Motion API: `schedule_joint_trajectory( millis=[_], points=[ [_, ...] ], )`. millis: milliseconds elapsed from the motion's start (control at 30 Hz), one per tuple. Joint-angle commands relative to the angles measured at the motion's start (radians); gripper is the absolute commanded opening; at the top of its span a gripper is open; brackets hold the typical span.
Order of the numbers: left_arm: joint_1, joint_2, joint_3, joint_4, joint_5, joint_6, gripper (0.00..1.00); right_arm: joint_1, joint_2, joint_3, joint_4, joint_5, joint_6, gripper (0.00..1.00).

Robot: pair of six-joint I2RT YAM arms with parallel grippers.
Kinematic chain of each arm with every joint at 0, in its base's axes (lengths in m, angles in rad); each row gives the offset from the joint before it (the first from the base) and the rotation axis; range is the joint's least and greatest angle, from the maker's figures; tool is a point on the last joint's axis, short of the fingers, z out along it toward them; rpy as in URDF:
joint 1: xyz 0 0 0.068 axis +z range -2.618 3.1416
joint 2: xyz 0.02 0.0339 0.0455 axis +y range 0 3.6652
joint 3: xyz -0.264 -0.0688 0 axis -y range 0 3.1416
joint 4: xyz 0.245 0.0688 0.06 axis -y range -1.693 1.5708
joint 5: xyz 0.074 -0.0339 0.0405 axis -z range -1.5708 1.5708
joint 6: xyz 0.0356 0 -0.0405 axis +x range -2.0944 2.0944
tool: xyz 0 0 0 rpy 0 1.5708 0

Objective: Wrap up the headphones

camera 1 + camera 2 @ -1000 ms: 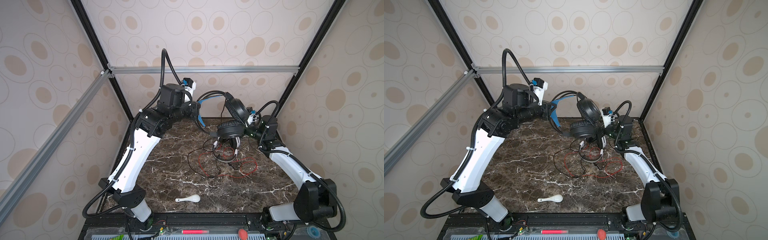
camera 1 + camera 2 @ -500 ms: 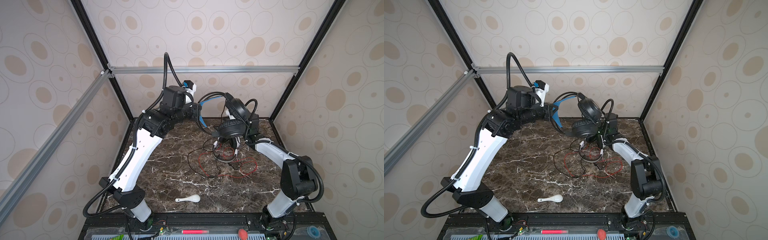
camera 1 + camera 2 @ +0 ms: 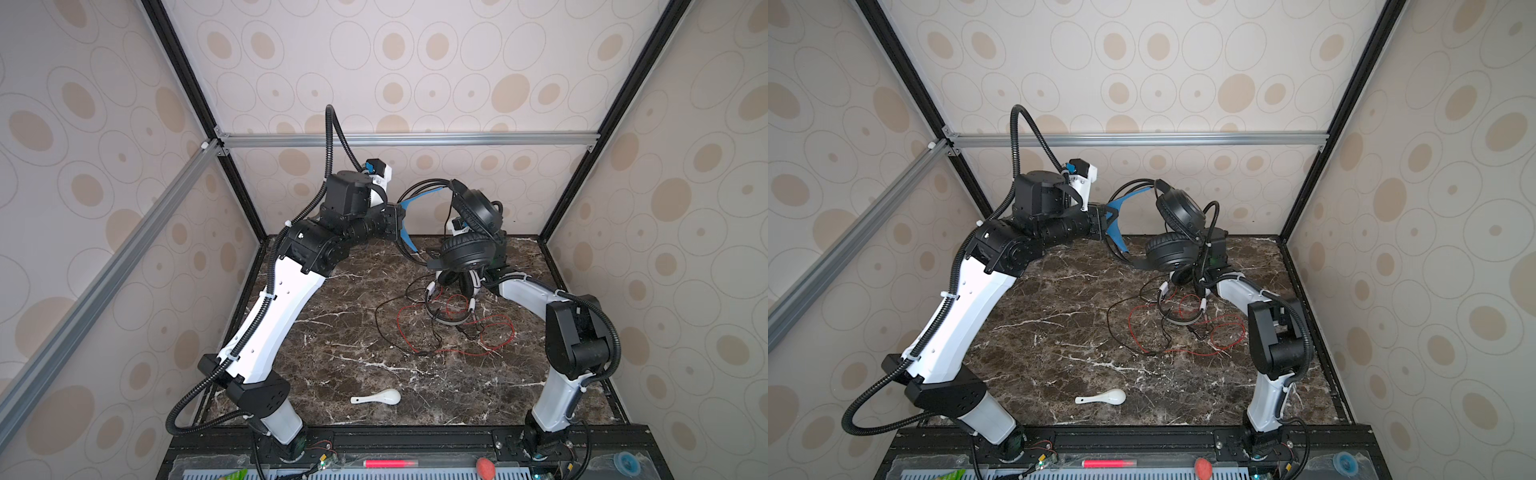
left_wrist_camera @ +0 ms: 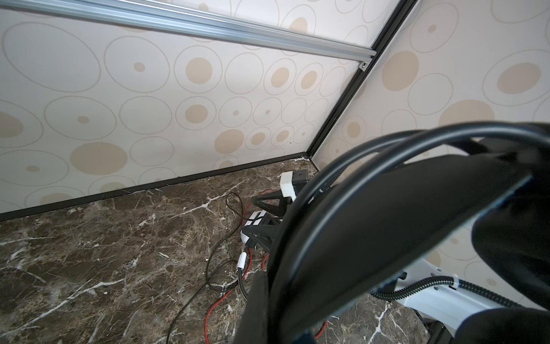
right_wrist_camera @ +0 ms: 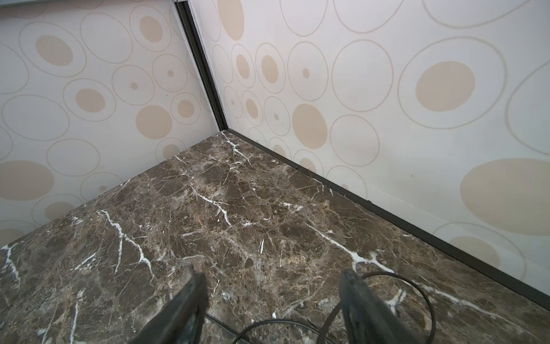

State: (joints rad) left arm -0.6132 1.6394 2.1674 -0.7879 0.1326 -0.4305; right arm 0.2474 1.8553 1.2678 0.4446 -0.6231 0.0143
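Black headphones (image 3: 467, 251) held up off the marble table (image 3: 332, 353) toward the back, right of middle in both top views, earcups hanging one above the other. Left gripper (image 3: 400, 219) clamped tight on the blue inner headband (image 3: 419, 198); thin black cord (image 3: 379, 320) trailing down onto the table. White headphones (image 3: 449, 321) lying flat just under the hanging earcups, red cord (image 3: 496, 345) in loose loops beside them, tangled with the black one. Right gripper (image 5: 273, 278) low over the marble, mostly hidden behind the black earcups in top views, fingers (image 5: 193, 286) spread apart, gripping nothing, cord loop just beside one finger. White spoon (image 3: 378, 398) near front edge, well apart.
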Motion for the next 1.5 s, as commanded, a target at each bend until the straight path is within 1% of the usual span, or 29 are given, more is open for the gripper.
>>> schedule_joint_trajectory(
  millis=[0,167,300,367,433,500,633,733,800,900,967,1100,1200,1333,1467],
  points=[
    [0.001,-0.050,0.027,0.094,0.015,-0.059,0.00,0.001,0.030,0.034,0.095,-0.009,0.081,0.70],
    [0.005,-0.057,0.024,0.108,0.013,-0.071,0.00,0.003,0.068,0.046,0.165,-0.010,0.161,0.67],
    [0.007,-0.077,-0.007,0.128,0.018,-0.083,0.00,0.004,0.086,0.063,0.162,-0.021,0.163,0.65],
    [0.009,-0.082,-0.020,0.134,0.023,-0.090,0.00,0.006,0.093,0.070,0.157,-0.021,0.158,0.63],
    [0.011,-0.084,-0.025,0.135,0.025,-0.094,0.00,0.007,0.103,0.079,0.156,-0.026,0.157,0.55],
    [0.014,-0.085,-0.026,0.143,0.023,-0.101,0.00,0.009,0.108,0.085,0.144,-0.034,0.152,0.42],
    [0.034,-0.089,-0.036,0.173,0.022,-0.140,0.00,0.014,0.086,0.055,0.127,-0.025,0.137,0.23],
    [0.078,-0.105,-0.074,0.218,0.031,-0.209,0.00,0.020,0.050,0.016,0.114,-0.011,0.139,0.14],
    [0.112,-0.122,-0.102,0.242,0.026,-0.244,0.00,0.028,0.014,-0.002,0.065,0.011,0.112,0.08],
    [0.144,-0.143,-0.143,0.272,0.006,-0.269,0.00,0.073,-0.045,-0.029,-0.005,0.044,0.070,0.03],
    [0.160,-0.160,-0.183,0.307,-0.019,-0.287,0.00,0.093,-0.086,-0.049,-0.048,0.066,0.051,0.00],
    [0.182,-0.187,-0.259,0.392,-0.096,-0.328,0.00,0.146,-0.189,-0.099,-0.140,0.133,0.008,0.00],
    [0.190,-0.177,-0.279,0.427,-0.154,-0.340,0.00,0.190,-0.263,-0.128,-0.204,0.183,-0.022,0.00],
    [0.197,-0.146,-0.284,0.433,-0.242,-0.352,0.00,0.261,-0.337,-0.130,-0.324,0.275,-0.084,0.00],
    [0.216,-0.137,-0.323,0.481,-0.270,-0.376,0.00,0.314,-0.386,-0.120,-0.429,0.336,-0.131,0.00]
  ],
)
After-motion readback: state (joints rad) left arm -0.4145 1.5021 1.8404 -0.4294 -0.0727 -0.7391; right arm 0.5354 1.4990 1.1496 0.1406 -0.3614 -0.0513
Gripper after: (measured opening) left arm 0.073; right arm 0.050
